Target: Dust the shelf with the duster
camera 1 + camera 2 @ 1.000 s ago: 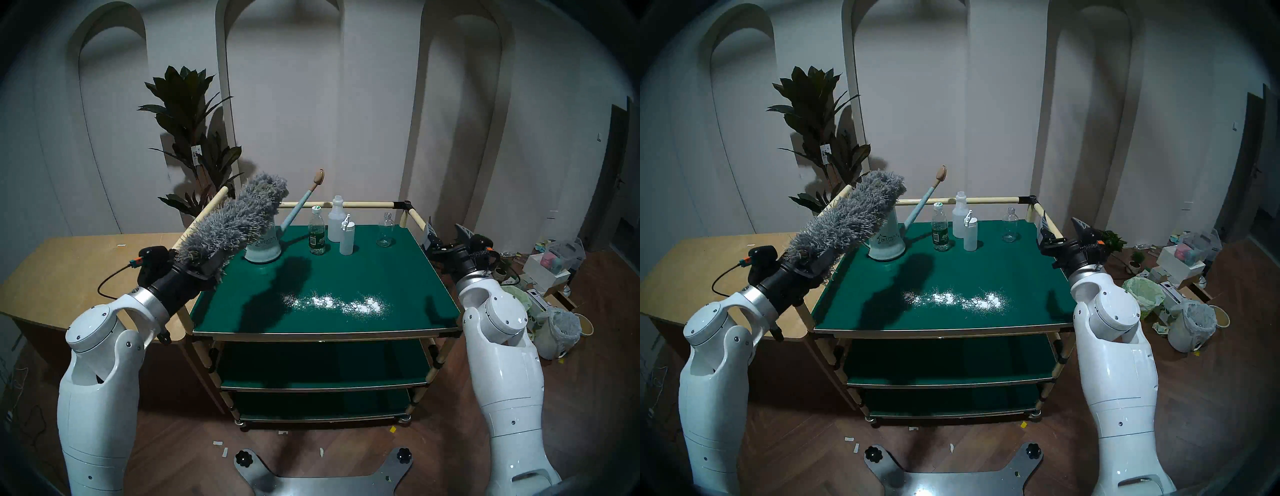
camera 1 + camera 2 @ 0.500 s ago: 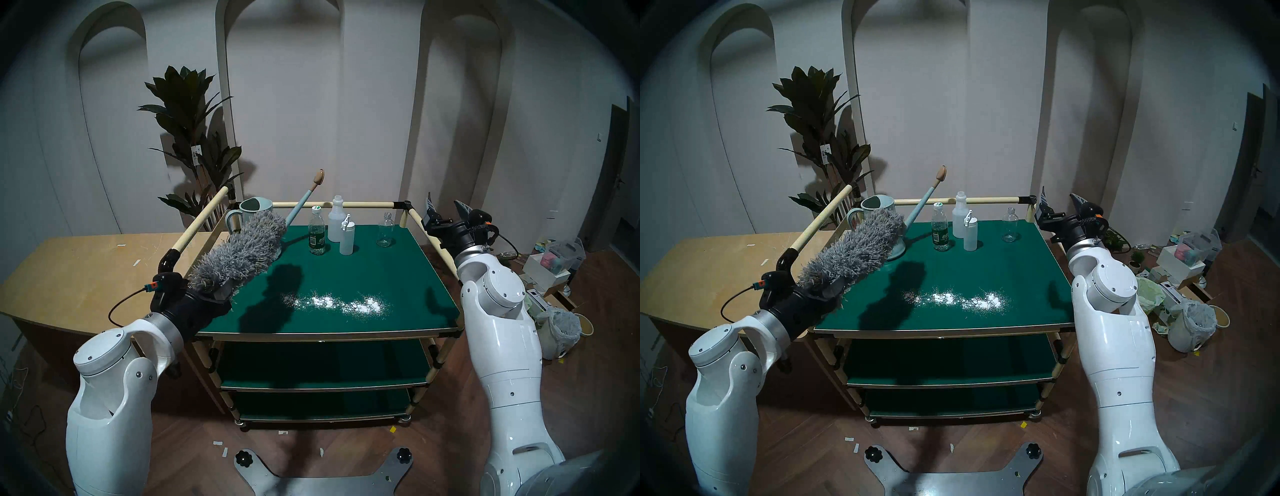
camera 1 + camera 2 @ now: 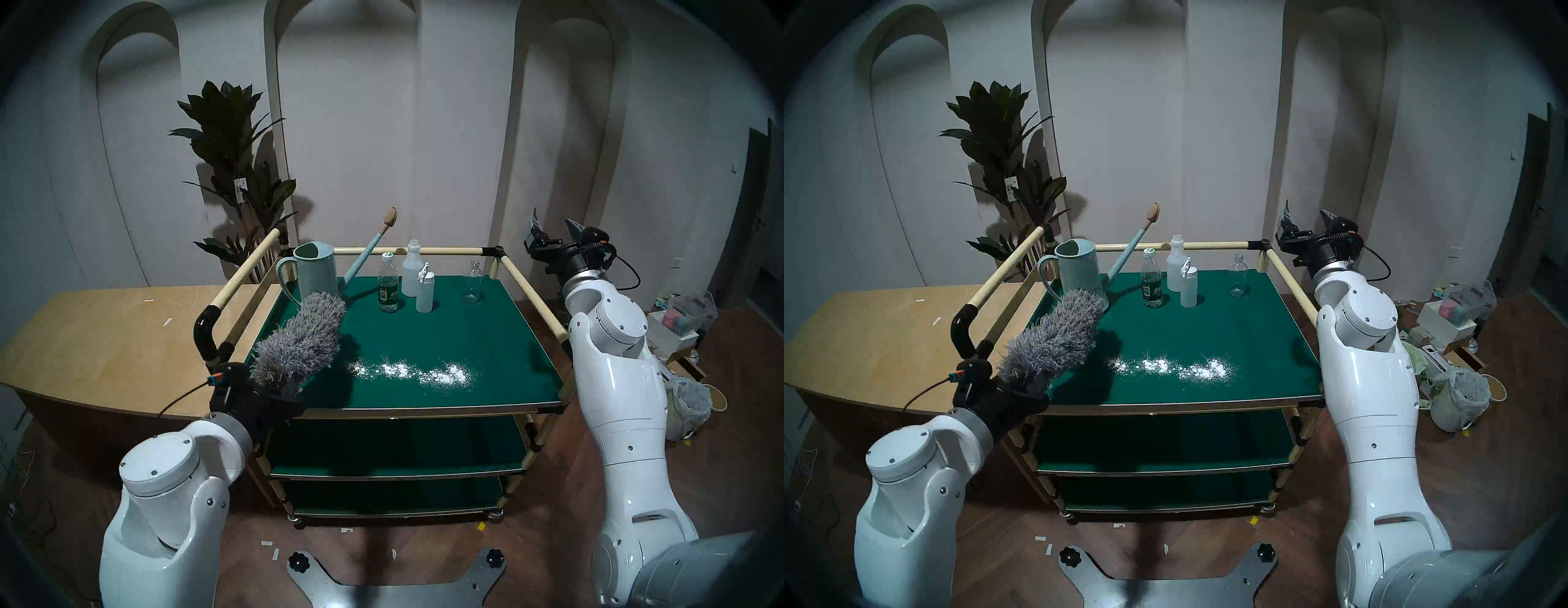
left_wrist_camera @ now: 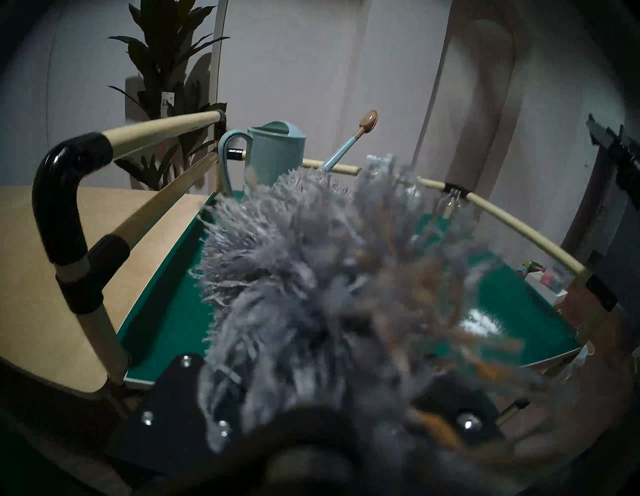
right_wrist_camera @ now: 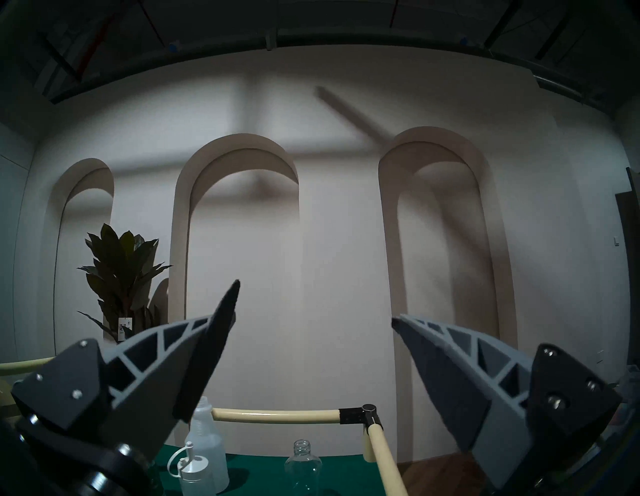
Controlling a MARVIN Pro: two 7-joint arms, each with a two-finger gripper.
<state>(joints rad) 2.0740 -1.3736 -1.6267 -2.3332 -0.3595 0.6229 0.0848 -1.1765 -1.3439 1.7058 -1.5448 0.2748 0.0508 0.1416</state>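
Duster first: you have its handle end clamped in the left tool, which sits at the near left corner of the shelf, and the grey fluffy head slants away from that corner over the green top, toward the pale blue watering can at the far left. From the head views you cannot tell whether the fibres touch the green surface or ride just above it; in the left wrist view the fluff fills most of the frame and blurs the rest. A streak of white powder lies near the shelf's front edge, just right of the duster's lower end and apart from it. Along the far side of the shelf stand a green-labelled bottle, two white bottles and a clear glass bottle — all upright. Your right tool hangs off the shelf's far right corner, above the rail, its fingers spread wide and holding nothing.
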